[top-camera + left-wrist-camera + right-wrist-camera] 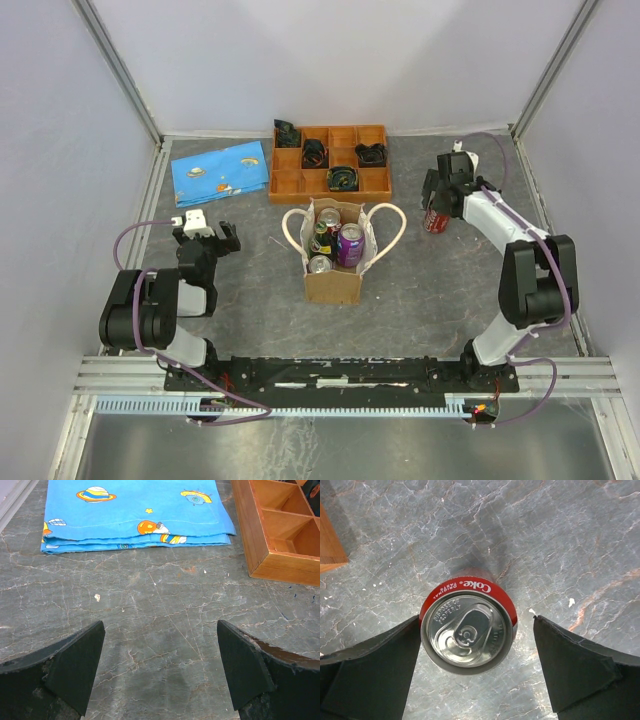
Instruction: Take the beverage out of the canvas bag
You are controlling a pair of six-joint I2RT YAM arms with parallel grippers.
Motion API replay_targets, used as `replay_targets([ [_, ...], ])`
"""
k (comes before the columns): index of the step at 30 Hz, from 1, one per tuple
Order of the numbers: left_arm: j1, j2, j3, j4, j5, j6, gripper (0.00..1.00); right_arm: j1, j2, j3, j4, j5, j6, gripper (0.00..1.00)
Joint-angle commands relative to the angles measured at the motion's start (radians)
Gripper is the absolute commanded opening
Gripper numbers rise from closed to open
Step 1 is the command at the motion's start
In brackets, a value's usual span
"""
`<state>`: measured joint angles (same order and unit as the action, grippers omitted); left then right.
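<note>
Drink: red Coke can (467,630), silver top, upright on the grey marbled table (570,530), well to the right of the bag.
Bag: tan canvas bag (333,283), cream rope handles, mid-table, other cans (350,243) inside.
Right arm: right gripper (476,619) spread wide around the Coke can, not clamping; one finger at its rim, contact unclear.
Left arm: left gripper (160,625) spread apart, holding nothing.

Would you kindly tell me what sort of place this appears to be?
Probably a robotics lab test cell: plain white panels enclose the table, two arms are bolted to a rail at its near edge, and props like the canvas bag and wooden tray look staged.
</note>
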<state>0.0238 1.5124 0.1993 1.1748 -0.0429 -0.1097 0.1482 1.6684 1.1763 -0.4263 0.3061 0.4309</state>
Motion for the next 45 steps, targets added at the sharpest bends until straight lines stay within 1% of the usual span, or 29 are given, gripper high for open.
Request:
replay_targets([
  [1, -0.005, 0.005, 0.022, 0.028, -0.002, 0.061, 0.99, 0.009, -0.119, 0.032, 0.026, 0.062, 0.001, 0.99],
  [5, -0.005, 0.005, 0.022, 0.028, -0.002, 0.061, 0.99, 0.052, -0.280, 0.037, 0.052, 0.084, -0.040, 0.99],
  [10, -0.005, 0.005, 0.022, 0.029, -0.002, 0.061, 0.99, 0.127, -0.443, 0.085, 0.041, 0.031, -0.063, 0.99],
  [14, -0.005, 0.006, 0.022, 0.029, -0.002, 0.062, 0.99, 0.236, -0.489, 0.138, -0.006, -0.005, -0.101, 0.98],
  [17, -0.006, 0.005, 0.022, 0.029, -0.002, 0.062, 0.99, 0.342, -0.483, 0.187, -0.065, -0.039, -0.135, 0.95],
  [21, -0.005, 0.005, 0.022, 0.028, -0.002, 0.062, 0.99, 0.448, -0.476, 0.199, -0.097, -0.096, -0.151, 0.92],
  [25, -0.005, 0.005, 0.022, 0.028, -0.002, 0.061, 0.99, 0.524, -0.445, 0.192, -0.111, -0.140, -0.152, 0.90],
  [33, -0.005, 0.006, 0.021, 0.029, -0.002, 0.063, 0.99, 0.687, -0.339, 0.167, -0.137, -0.146, -0.163, 0.90],
  [37, -0.005, 0.005, 0.022, 0.029, -0.002, 0.062, 0.99, 0.733, -0.303, 0.141, -0.130, -0.144, -0.145, 0.90],
  [45, -0.005, 0.006, 0.022, 0.029, -0.002, 0.063, 0.99, 0.751, -0.222, 0.079, -0.097, -0.205, -0.096, 0.92],
])
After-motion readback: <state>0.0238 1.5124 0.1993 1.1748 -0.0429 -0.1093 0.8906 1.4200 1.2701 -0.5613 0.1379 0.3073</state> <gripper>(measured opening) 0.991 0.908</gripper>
